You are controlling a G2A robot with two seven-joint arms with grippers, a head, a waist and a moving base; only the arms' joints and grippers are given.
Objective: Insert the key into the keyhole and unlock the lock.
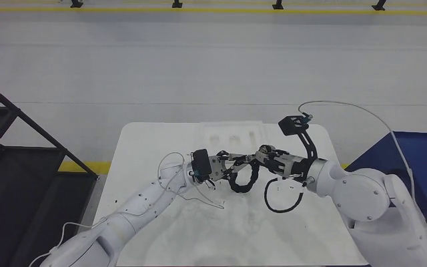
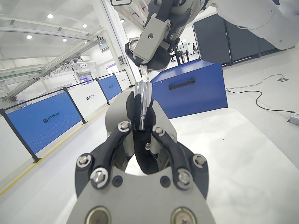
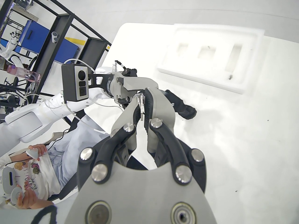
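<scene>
My left gripper (image 2: 141,99) is shut on the lock's shiny metal cylinder (image 2: 142,108), held above the table's middle with its open end toward the other arm. My right gripper (image 2: 143,62) is shut on the key's silver head (image 2: 158,58). The silver key blade (image 2: 144,73) points down onto the end of the cylinder and meets it; how deep it sits I cannot tell. In the top view the left gripper (image 1: 227,165) and right gripper (image 1: 257,158) stand tip to tip, with the lock's black cable loop (image 1: 247,182) hanging under them. From the right wrist, the key (image 3: 141,104) sits edge-on between the right gripper's pads.
A white foam tray (image 1: 233,127) with three recesses lies at the table's far edge, behind the grippers. A black metal rack (image 1: 33,173) stands off the table's left side. A blue cabinet (image 2: 186,87) stands past the right side. The white table (image 1: 220,233) has bare room in front.
</scene>
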